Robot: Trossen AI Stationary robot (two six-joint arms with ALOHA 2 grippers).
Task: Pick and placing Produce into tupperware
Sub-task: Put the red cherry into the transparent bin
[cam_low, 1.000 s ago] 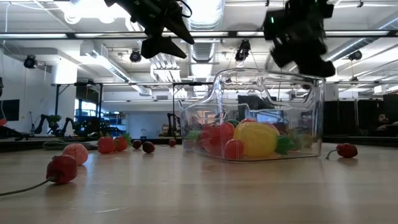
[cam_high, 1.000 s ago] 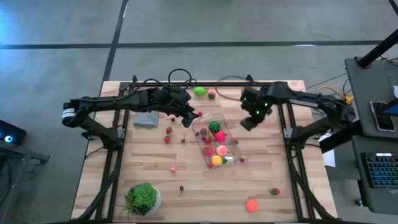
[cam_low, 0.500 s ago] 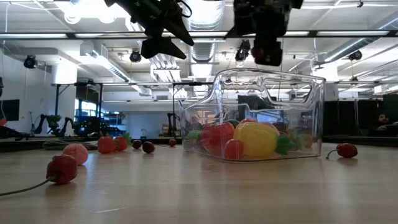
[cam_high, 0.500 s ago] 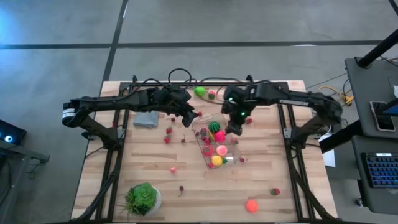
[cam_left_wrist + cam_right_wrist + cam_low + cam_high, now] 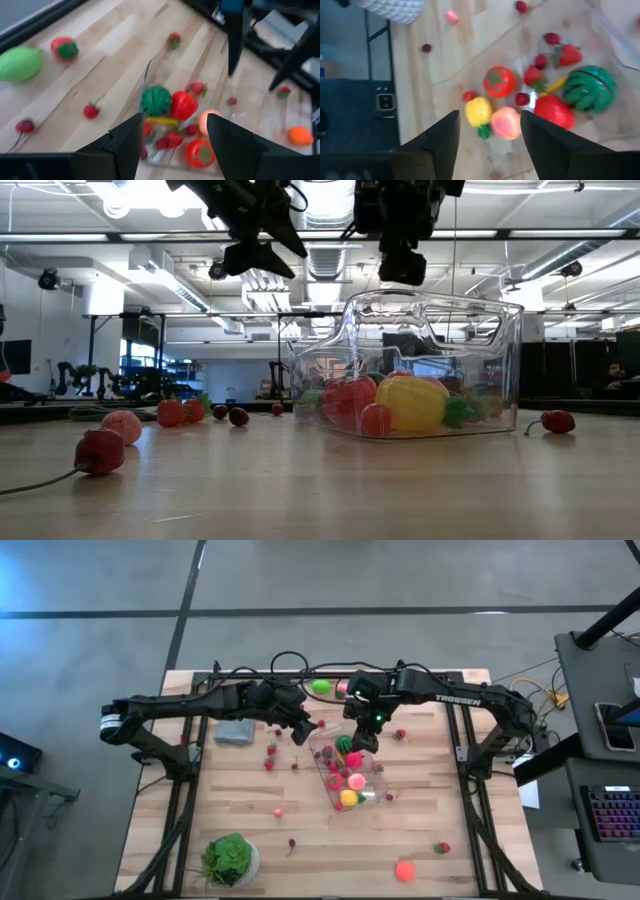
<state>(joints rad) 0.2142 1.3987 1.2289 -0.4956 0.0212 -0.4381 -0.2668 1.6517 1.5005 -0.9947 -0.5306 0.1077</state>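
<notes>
The clear tupperware [image 5: 350, 772] stands on the table's middle and holds several toy fruits: a striped green melon [image 5: 590, 89], a tomato [image 5: 499, 81], a yellow piece [image 5: 478, 111] and a peach-coloured one [image 5: 506, 122]. My right gripper [image 5: 489, 120] hovers open over the tub's far end [image 5: 364, 736], with nothing between its fingers. My left gripper [image 5: 300, 731] hangs open just left of the tub, above the table [image 5: 175, 125], and is empty too. Loose produce lies around: red berries [image 5: 270, 751], a green fruit [image 5: 321, 686] and an orange one [image 5: 404, 869].
A grey folded cloth [image 5: 234, 732] lies at the left under my left arm. A leafy green head in a white bowl [image 5: 230, 858] stands at the near left corner. Black frame rails [image 5: 178, 802] run along both table sides, and cables [image 5: 290, 662] loop at the far edge.
My right gripper has swung from right of the tub toward the table's left, rising a little and rolling at the wrist, and now stands over the tub's far end. The tub and its fruits have kept their place.
</notes>
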